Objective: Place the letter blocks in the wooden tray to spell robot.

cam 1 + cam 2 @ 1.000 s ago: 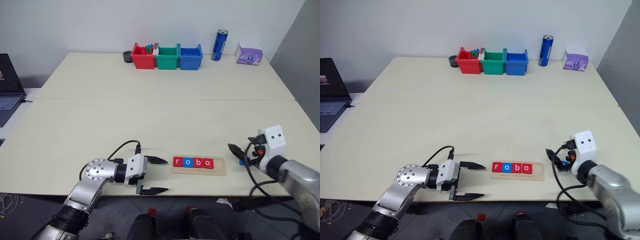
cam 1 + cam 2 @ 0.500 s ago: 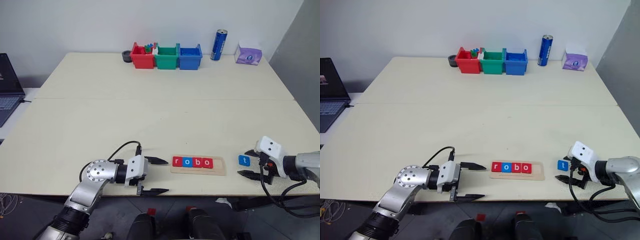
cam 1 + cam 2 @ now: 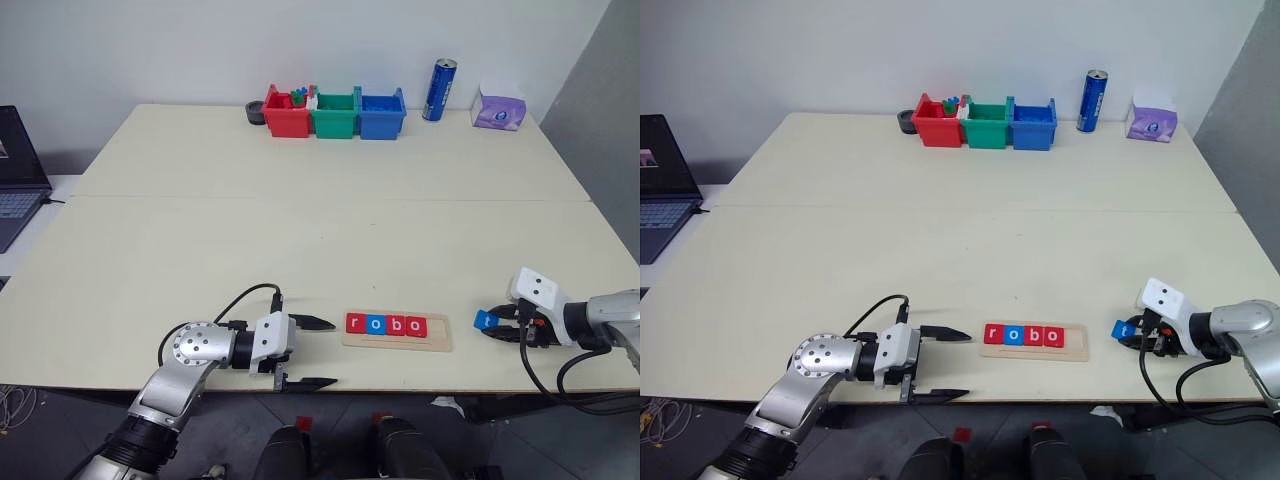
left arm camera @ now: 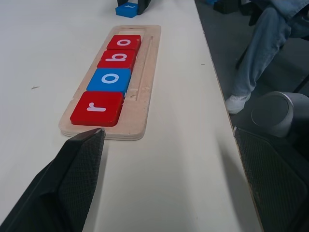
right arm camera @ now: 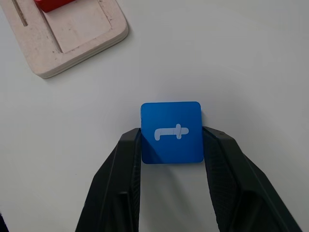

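Note:
The wooden tray (image 3: 440, 343) lies near the table's front edge with four letter blocks in it: red r (image 3: 355, 323), blue o (image 3: 373, 324), red b (image 3: 394, 325) and red o (image 3: 415, 326). Its right end slot is bare. To the right of the tray, the blue t block (image 5: 171, 132) is tilted up. My right gripper (image 5: 173, 137) is shut on it, one finger against each side. My left gripper (image 3: 310, 352) stands open just left of the tray, nothing between its fingers (image 4: 72, 183).
Red (image 3: 285, 117), green (image 3: 333, 117) and blue (image 3: 381, 116) bins stand at the back, with a blue can (image 3: 439, 89) and a purple tissue pack (image 3: 497, 108) to their right. A laptop (image 3: 15, 170) sits at far left. A person's leg (image 4: 256, 48) is beyond the table edge.
My right gripper came down to the table, turned toward the tray and closed onto the blue t block. The left arm has stayed still.

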Motion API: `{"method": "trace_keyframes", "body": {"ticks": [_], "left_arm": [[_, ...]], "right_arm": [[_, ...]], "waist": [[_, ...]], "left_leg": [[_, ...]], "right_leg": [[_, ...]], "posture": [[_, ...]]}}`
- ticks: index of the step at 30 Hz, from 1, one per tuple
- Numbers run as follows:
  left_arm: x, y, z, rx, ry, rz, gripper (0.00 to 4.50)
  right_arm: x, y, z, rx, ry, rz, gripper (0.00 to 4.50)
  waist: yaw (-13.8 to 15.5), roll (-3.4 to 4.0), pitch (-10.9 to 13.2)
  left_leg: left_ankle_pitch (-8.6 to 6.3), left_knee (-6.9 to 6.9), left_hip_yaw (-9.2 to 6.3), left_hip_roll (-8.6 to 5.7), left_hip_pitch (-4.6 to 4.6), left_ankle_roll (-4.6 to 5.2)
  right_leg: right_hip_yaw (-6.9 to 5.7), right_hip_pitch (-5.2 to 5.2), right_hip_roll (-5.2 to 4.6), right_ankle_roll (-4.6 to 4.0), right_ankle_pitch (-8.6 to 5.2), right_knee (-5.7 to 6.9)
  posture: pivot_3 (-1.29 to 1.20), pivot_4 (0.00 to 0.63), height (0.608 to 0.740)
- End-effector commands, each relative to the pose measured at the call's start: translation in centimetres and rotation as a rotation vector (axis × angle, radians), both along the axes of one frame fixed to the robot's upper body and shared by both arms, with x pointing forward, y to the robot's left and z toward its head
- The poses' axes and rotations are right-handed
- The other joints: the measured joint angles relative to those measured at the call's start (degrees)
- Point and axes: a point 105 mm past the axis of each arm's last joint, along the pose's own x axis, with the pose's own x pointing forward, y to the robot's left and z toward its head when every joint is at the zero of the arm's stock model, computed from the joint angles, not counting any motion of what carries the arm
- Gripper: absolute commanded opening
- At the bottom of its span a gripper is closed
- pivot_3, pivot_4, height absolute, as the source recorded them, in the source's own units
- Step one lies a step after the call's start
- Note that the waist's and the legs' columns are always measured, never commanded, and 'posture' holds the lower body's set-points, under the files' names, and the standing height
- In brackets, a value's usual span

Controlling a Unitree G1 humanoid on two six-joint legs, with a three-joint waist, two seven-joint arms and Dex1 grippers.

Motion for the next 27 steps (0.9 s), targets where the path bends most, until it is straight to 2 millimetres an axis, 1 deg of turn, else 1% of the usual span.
{"method": "trace_keyframes", "body": {"ticks": [1, 4, 6, 9, 14, 27], "left_arm": [[-0.3, -0.2, 0.5, -0.004, -0.031, -0.018, 4.5], [-0.2, -0.2, 0.5, -0.007, -0.032, -0.017, 4.5], [-0.2, -0.1, 0.5, -0.007, -0.031, -0.017, 4.5], [-0.2, -0.1, 0.5, -0.007, -0.031, -0.018, 4.5], [-0.1, -0.2, 0.6, -0.009, -0.034, -0.021, 4.5], [-0.3, -0.6, 0.4, -0.017, -0.03, -0.012, 4.5]], "right_arm": [[-0.4, 2.7, 1.8, 0.041, -0.047, 0.101, 1.45], [-1.1, 5.1, 2.1, 0.036, -0.07, 0.185, 1.45], [-1.5, 5.9, 2.1, 0.019, -0.072, 0.219, 1.45], [-1.6, 6.5, 2.0, -0.016, -0.076, 0.249, 1.45], [-0.9, 6.8, 1.8, -0.069, -0.077, 0.283, 1.45], [-0.3, 7.3, 1.7, -0.111, -0.059, 0.346, 1.45]], "waist": [[0.0, 0.01, 0.0], [0.0, 0.01, 0.0], [0.0, 0.01, 0.0], [0.1, 0.0, 0.0], [0.0, 0.0, 0.0], [0.0, 0.01, 0.0]], "left_leg": [[0.0, 0.0, -0.02, 0.0, 0.0, 0.0], [0.0, 0.0, -0.05, 0.01, 0.0, 0.0], [0.0, 0.0, -0.06, 0.0, -0.01, 0.0], [0.0, 0.02, -0.05, -0.02, -0.01, 0.0], [0.0, 0.03, -0.05, 0.0, 0.01, 0.0], [0.0, 0.03, -0.05, -0.01, 0.0, 0.0]], "right_leg": [[0.0, 0.0, 0.0, 0.0, 0.0, 0.0], [-0.02, 0.0, 0.01, 0.0, 0.0, 0.01], [-0.02, 0.0, 0.0, 0.0, 0.0, 0.01], [0.0, 0.0, -0.03, 0.01, 0.0, 0.0], [0.0, -0.01, -0.03, 0.0, 0.0, 0.01], [-0.03, -0.01, -0.03, 0.0, 0.0, 0.01]], "posture": [[0.0, 0.15, 0.74], [0.0, 0.15, 0.74], [0.0, 0.15, 0.74], [0.0, 0.15, 0.74], [0.0, 0.15, 0.74], [0.0, 0.15, 0.74]]}}
